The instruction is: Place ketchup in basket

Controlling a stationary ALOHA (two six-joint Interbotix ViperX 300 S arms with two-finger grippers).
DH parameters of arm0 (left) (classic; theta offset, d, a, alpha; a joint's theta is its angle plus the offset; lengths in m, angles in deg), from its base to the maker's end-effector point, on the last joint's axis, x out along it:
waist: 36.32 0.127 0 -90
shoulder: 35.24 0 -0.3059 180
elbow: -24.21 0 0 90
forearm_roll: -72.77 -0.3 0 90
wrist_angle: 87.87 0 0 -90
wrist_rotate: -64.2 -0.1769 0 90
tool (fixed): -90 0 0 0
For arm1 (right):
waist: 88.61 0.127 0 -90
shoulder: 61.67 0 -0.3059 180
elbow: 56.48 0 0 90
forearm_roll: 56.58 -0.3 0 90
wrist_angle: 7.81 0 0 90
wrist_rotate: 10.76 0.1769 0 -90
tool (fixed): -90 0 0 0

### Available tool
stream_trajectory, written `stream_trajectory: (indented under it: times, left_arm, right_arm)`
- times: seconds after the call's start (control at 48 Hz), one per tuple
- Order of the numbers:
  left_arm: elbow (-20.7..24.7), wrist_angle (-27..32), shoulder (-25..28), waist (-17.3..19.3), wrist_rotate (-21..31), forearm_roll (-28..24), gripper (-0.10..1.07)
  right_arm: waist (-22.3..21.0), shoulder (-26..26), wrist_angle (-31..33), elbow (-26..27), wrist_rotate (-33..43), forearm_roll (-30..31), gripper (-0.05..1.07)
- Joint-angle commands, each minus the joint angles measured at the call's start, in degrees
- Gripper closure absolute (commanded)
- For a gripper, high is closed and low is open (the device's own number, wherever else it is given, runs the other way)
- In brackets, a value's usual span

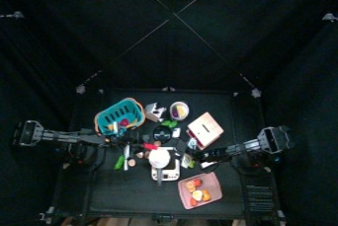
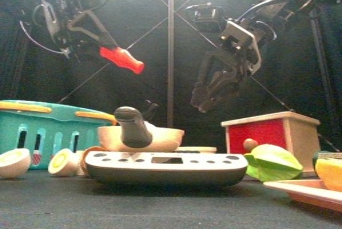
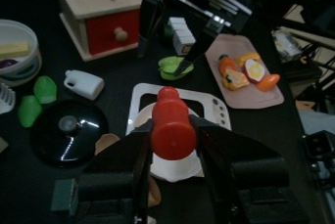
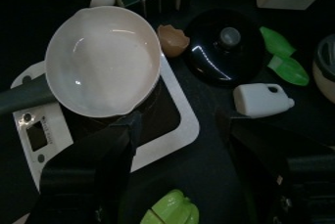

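The ketchup [image 3: 167,130] is a red bottle. My left gripper [image 3: 170,156] is shut on it and holds it tilted in the air, high above the table in the front view [image 2: 123,59]. The teal slatted basket [image 2: 40,131] stands at the table's left [image 1: 117,117], below and to the left of the bottle. From above, the ketchup [image 1: 128,157] sits nearer the front edge than the basket. My right gripper [image 2: 207,95] hangs over the table's middle with its jaws open and empty, above a white pan [image 4: 105,57].
A white scale [image 2: 167,169] stands at the front centre, with a black pot lid [image 3: 69,130] beside it. A red box with a wooden top [image 2: 267,133] and a green fruit [image 2: 274,161] are on the right. A pink tray [image 3: 225,47] with orange fruit lies front right.
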Motion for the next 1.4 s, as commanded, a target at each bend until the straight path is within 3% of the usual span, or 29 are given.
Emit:
stream_trajectory:
  times: [0.0,0.104,0.271,0.521,1.0,1.229,1.375]
  left_arm:
    - [-1.0,3.3,-4.9,6.0,-0.1,-0.2,0.50]
    - [-2.7,6.4,-7.2,12.4,-0.2,-0.5,0.50]
    - [-4.5,7.9,-6.5,20.4,-0.2,-4.3,0.50]
    - [-5.4,7.1,-3.2,28.8,-0.1,-5.4,0.48]
    - [-6.3,0.8,6.0,34.1,0.0,-4.1,0.16]
    - [-6.3,-0.8,6.6,34.2,0.0,-2.5,0.01]
    - [-6.4,-1.8,6.6,34.0,0.0,-2.2,-0.01]
  right_arm:
    - [-0.2,-1.0,0.0,0.8,0.0,0.3,0.09]
    - [-0.3,-0.5,0.0,1.0,0.0,0.3,0.09]
    - [-0.4,0.2,0.0,1.0,0.0,0.0,0.09]
    - [-0.4,1.0,0.0,1.2,0.0,0.2,0.09]
    - [-0.5,1.5,0.1,1.4,0.0,0.4,0.09]
    - [-0.5,1.6,0.0,1.3,0.0,0.4,0.09]
    - [-0.5,1.8,0.1,1.2,-0.1,0.4,0.09]
